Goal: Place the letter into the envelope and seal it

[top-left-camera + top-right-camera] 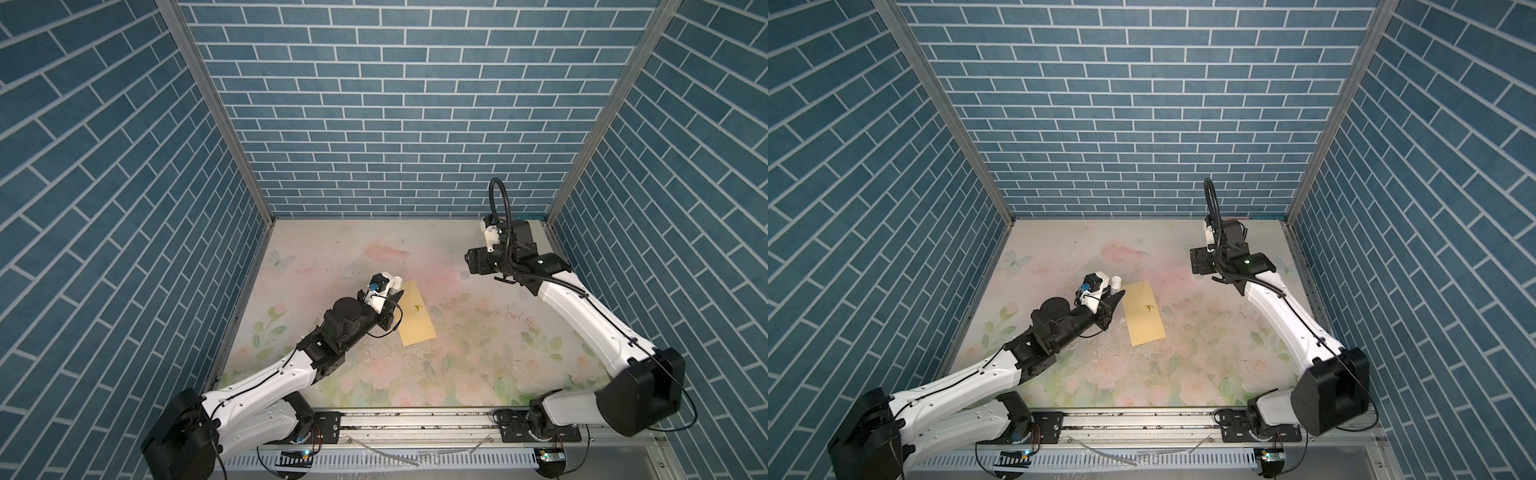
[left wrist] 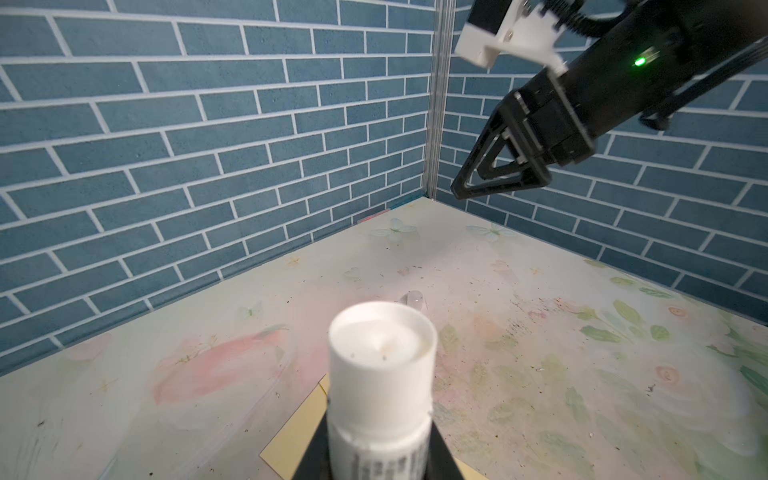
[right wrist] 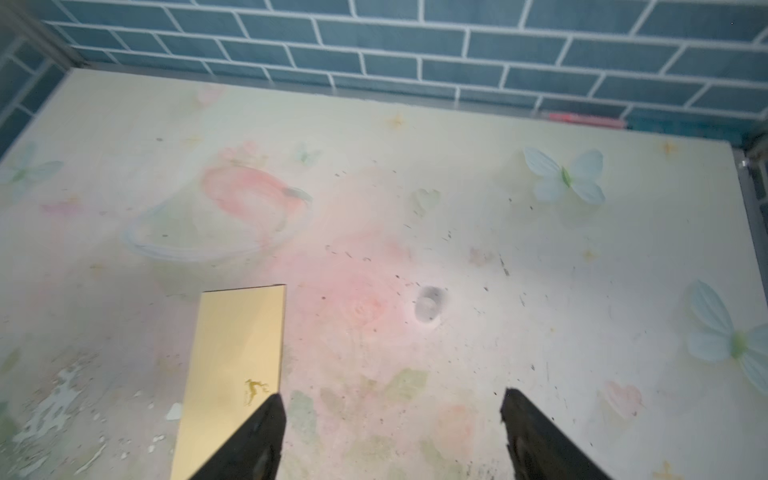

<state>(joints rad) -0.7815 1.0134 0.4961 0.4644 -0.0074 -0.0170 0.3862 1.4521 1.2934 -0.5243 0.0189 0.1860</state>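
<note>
The mustard-yellow envelope (image 1: 417, 316) (image 1: 1144, 313) lies flat near the table's middle, with a small dark-yellow smear on its face (image 3: 253, 388). The letter is hidden from every view. My left gripper (image 1: 395, 293) (image 1: 1115, 294) (image 2: 374, 461) hovers at the envelope's far left corner, shut on a white glue stick (image 2: 382, 374) that stands upright in its fingers. My right gripper (image 1: 471, 262) (image 1: 1196, 259) (image 3: 390, 401) is raised at the far right, apart from the envelope (image 3: 232, 365), its jaws standing wide open and holding nothing.
A small clear cap (image 3: 430, 309) (image 2: 413, 299) lies on the floral table between the envelope and the right arm. Blue brick walls (image 1: 374, 124) close three sides. A metal rail (image 1: 415, 424) runs along the front edge. White flakes (image 3: 62, 399) dot the table beside the envelope.
</note>
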